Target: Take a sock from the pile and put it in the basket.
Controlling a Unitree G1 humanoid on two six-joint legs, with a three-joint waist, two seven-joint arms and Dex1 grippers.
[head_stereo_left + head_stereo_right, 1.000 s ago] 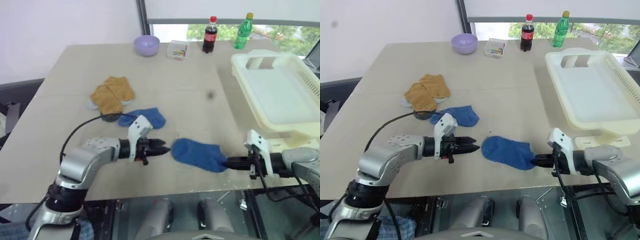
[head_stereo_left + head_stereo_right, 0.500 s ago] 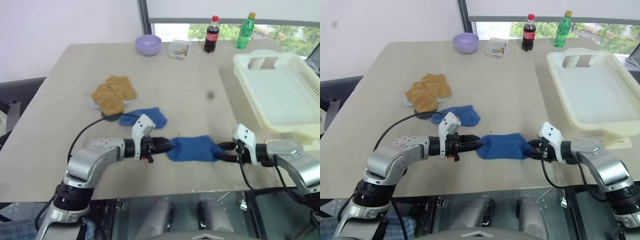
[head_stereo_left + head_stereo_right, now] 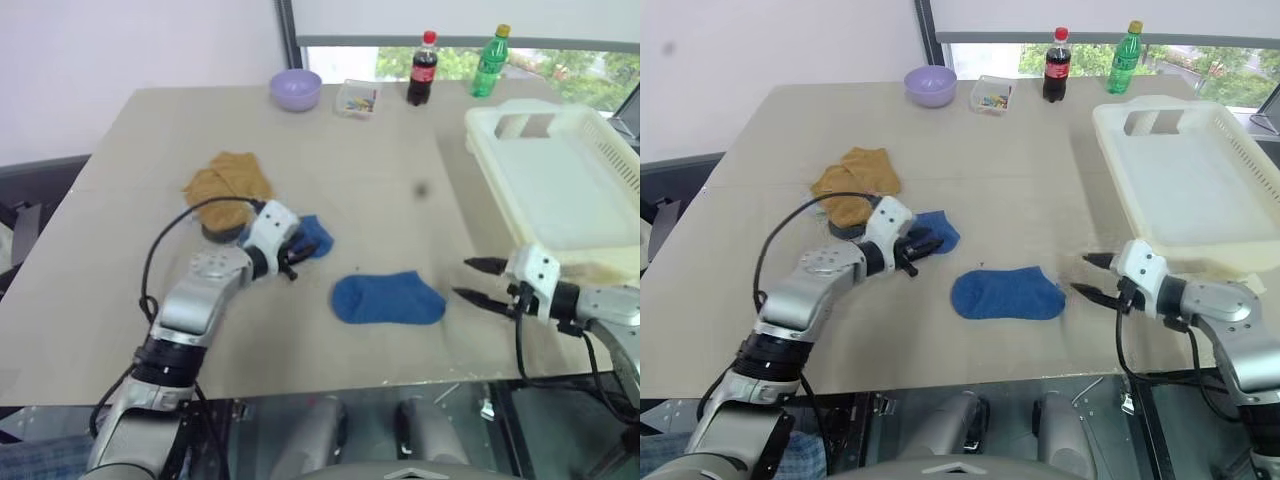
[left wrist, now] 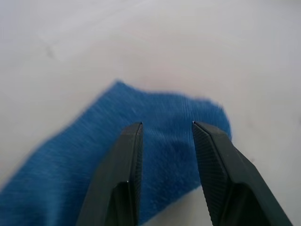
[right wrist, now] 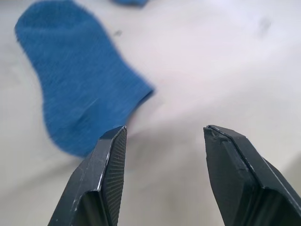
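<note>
Your beige table runs out to a window at the far edge. Left gripper: its two black fingers stand partly apart, holding nothing, tips over the near end of a blue sock that lies at the near right of the pile. Right gripper: its two fingers are spread wide and empty, pointing left at the cuff end of a second blue sock, just short of it and not touching. That second sock lies flat and alone on the table, near the front edge, between your two grippers.

Count two blue socks in all. The pile itself shows mustard-tan socks bunched together; you cannot tell from these views exactly how many, though it looks like two. A dark grey round piece peeks out at the pile's near side.

One cream-white basket sits at the right of the table, well apart from the pile, and holds no sock. Along the far edge you have one lilac bowl, one small clear box of coloured bits, and two bottles: a dark cola bottle and a green bottle.
</note>
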